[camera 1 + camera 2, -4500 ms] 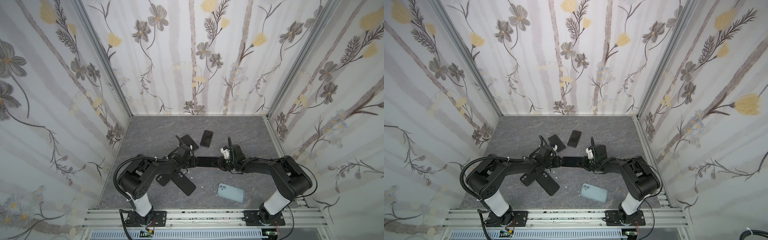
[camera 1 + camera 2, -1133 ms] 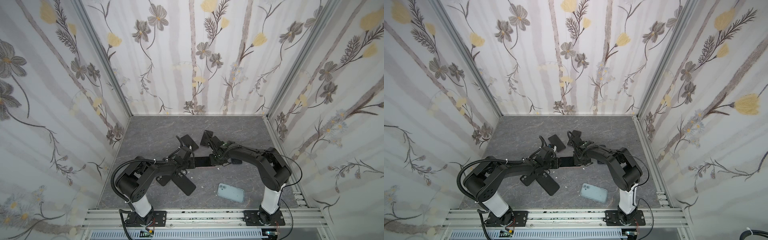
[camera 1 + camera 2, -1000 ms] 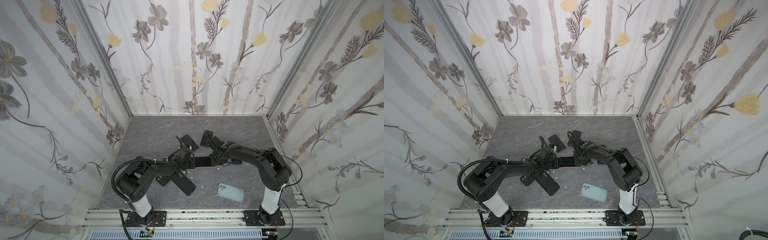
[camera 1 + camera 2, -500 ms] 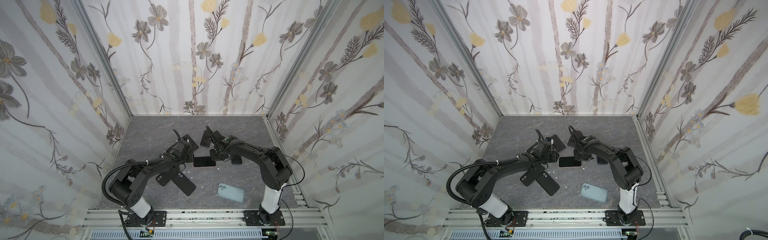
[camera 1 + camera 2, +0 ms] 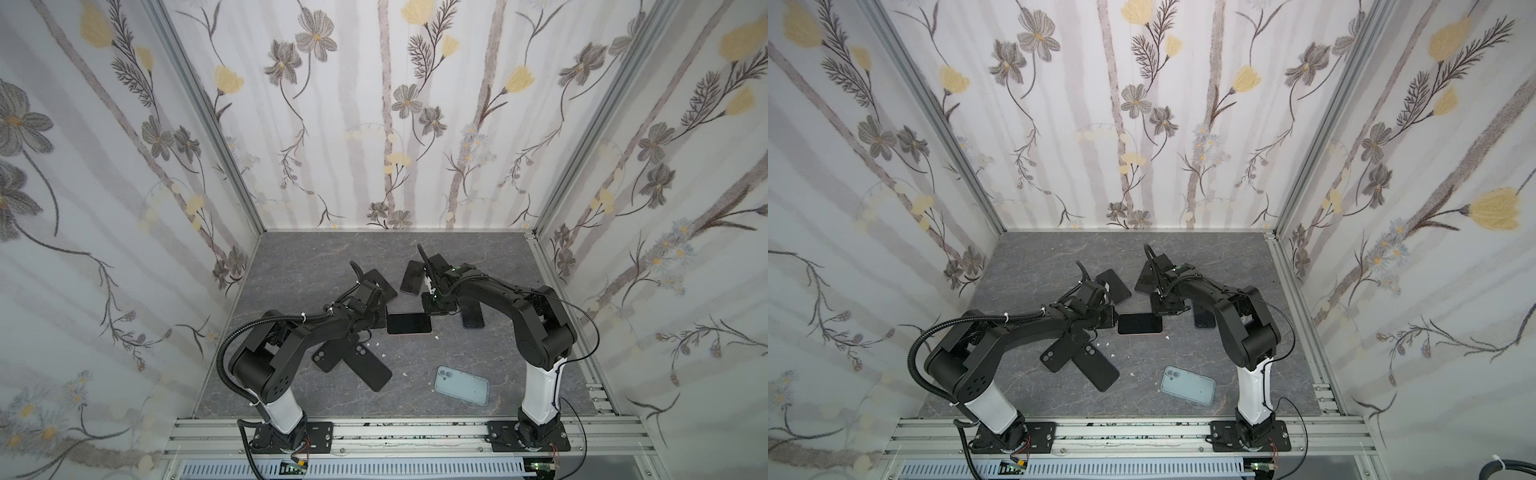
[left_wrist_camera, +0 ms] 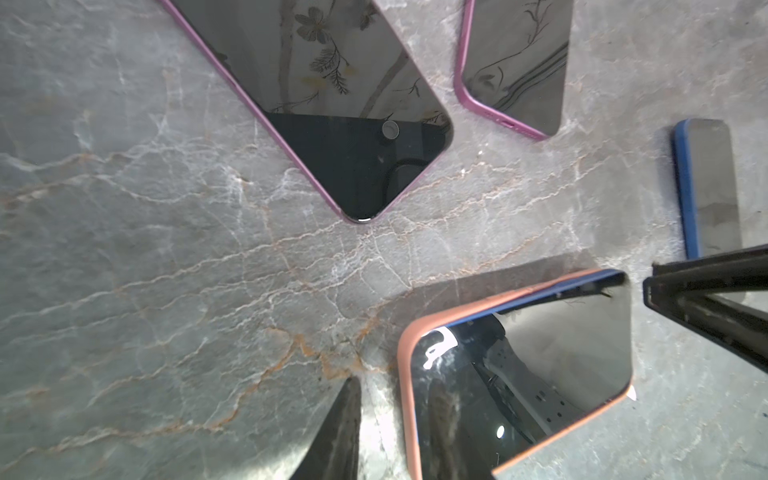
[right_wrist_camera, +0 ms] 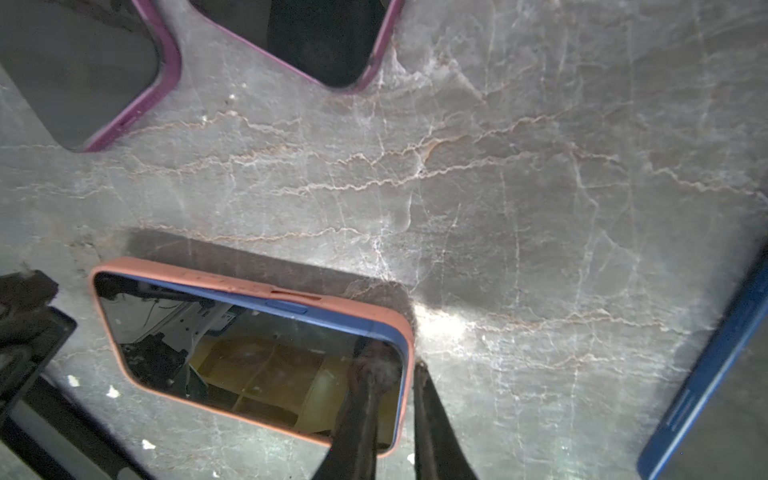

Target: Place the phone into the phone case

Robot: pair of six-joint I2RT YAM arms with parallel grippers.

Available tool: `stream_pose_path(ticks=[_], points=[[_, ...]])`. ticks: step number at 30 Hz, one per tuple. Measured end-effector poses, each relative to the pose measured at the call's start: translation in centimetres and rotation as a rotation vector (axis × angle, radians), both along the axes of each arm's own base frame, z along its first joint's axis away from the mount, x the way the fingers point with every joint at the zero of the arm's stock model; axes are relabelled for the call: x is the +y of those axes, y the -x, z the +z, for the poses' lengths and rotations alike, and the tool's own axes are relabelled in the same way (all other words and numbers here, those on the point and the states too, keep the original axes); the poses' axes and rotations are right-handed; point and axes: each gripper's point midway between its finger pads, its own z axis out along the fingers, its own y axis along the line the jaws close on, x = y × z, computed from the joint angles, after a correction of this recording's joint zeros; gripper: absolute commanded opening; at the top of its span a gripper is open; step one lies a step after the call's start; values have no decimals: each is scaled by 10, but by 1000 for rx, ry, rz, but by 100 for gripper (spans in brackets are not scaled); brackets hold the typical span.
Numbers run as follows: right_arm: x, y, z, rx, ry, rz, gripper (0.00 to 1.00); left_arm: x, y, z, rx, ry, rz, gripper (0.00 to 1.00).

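Observation:
A blue-edged phone (image 5: 408,323) (image 5: 1139,323) lies screen up in a salmon phone case (image 6: 409,374) (image 7: 249,286) mid-table. Along one long side the blue edge stands above the case rim. My left gripper (image 5: 382,322) (image 5: 1113,322) (image 6: 395,390) is at the left end. Its fingers (image 6: 338,432) straddle the rim, narrowly apart, and bare table shows between the outer finger and the case. My right gripper (image 5: 430,309) (image 5: 1158,309) (image 7: 398,365) is at the right end. One finger rests over the screen corner, the other just outside the rim, close on it.
Two purple-cased phones (image 5: 379,284) (image 5: 411,277) lie behind the grippers. A blue-cased phone (image 5: 473,318) is under my right arm. Two black cases (image 5: 328,357) (image 5: 370,368) cross near my left arm. A light-blue case (image 5: 461,385) lies at the front. Walls close in three sides.
Half a second ago my left gripper stood raised behind the phone's left end; it is now down at that end. My right gripper has shifted back slightly. The phone stays in place.

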Motion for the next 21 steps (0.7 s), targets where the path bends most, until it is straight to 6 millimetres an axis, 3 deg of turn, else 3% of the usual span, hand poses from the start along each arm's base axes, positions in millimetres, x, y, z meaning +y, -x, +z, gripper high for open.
stream_pose_path(ticks=[7,21], points=[[3,2,-10,40,-16,24,13,-2,3,-12,32,2,-13,19],[-1,10,-26,69,6,57,13,-8,-4,-13,-10,37,-19,15]])
